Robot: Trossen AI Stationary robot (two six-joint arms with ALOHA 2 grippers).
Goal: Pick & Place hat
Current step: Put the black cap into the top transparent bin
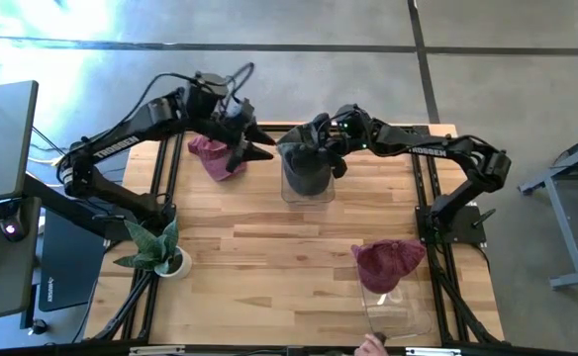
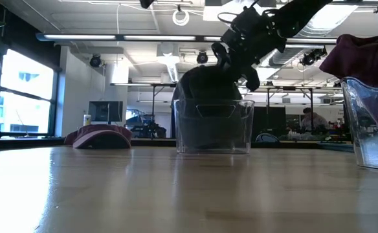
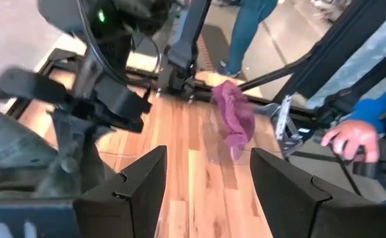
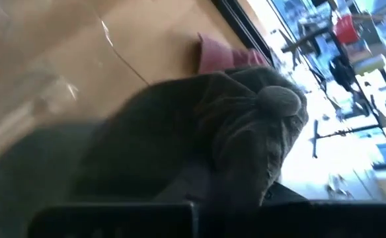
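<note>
A dark grey hat [image 1: 307,170] sits crown up in a clear bin [image 2: 211,139] at the table's far middle, its top button [image 4: 279,99] close in the right wrist view. My right gripper [image 2: 235,63] is nearly closed just above the crown, toward its right side. A maroon hat [image 1: 215,156] lies on the table left of the bin [image 2: 101,137]. My left gripper [image 3: 206,185] is open and hovers between that hat and the bin [image 1: 257,150], holding nothing. My right gripper stands with nearly closed fingers [image 2: 250,77] over the grey hat's crown [image 2: 205,72], slanting down from the table's right. I cannot tell whether a fingertip touches the cloth.
A second clear bin [image 1: 398,302] at the near right holds another maroon hat [image 1: 388,259]. A potted plant [image 1: 155,249] stands near the left edge. A person's hand [image 1: 373,343] shows at the near edge, also the hand [image 3: 345,139]. Bare wood lies in the middle.
</note>
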